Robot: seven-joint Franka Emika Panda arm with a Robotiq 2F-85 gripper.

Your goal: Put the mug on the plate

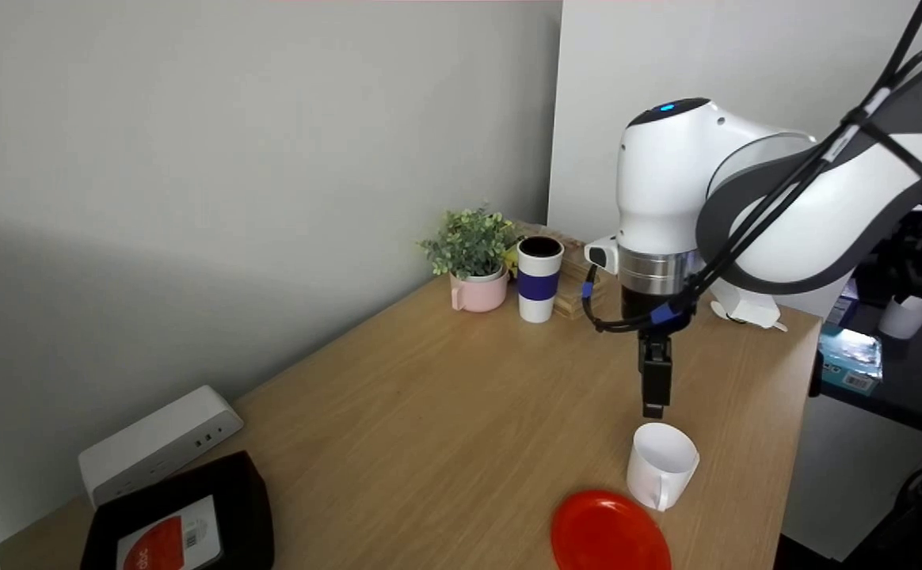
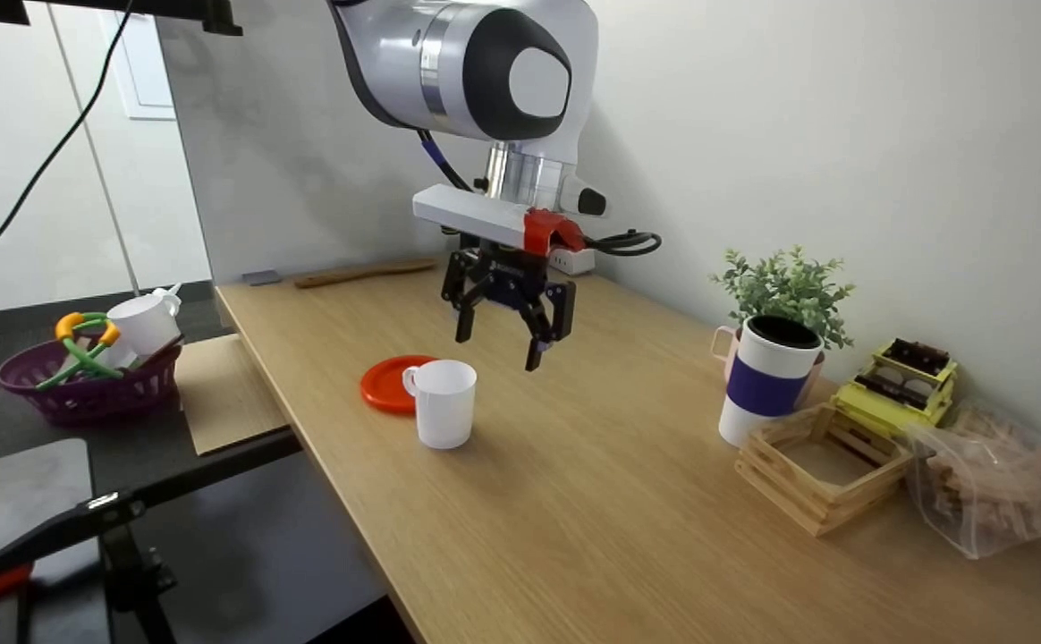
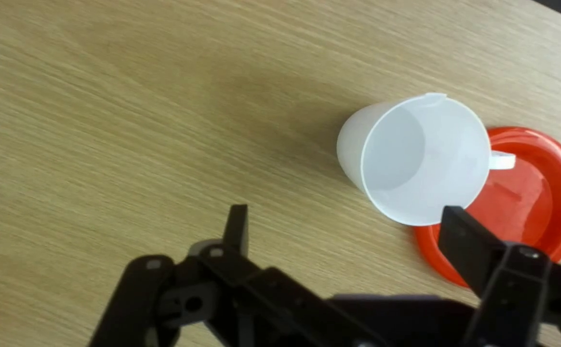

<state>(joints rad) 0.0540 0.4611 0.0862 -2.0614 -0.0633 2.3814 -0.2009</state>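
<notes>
Gripper (image 3: 345, 209) is closest to wrist cam: black fingers (image 3: 471, 248) spread wide, hanging above bench (image 2: 592, 519), apart from mug (image 2: 445, 407). Mug's white, upright on bench nr the long edge opp. the wall (image 2: 842, 134), just beside plate (image 2: 382, 385); handle points plate's way. Can't tell if mug & plate touch. Plate's red, flat on bench, nr same edge; in wrist view a finger hides part of it. Along wall edge, nr far corner in an ext. view: plant (image 1: 473, 241) in pink cup (image 1: 479, 294), white cup (image 1: 539, 281) w/ blue band next to it; wooden crate (image 2: 829, 508) just beside white cup. Nr opp. corner of wall edge: black tray (image 1: 251, 507) w/ red-&-white item (image 1: 164, 542), plus white socket box (image 1: 161, 439) b/w tray & wall.
</notes>
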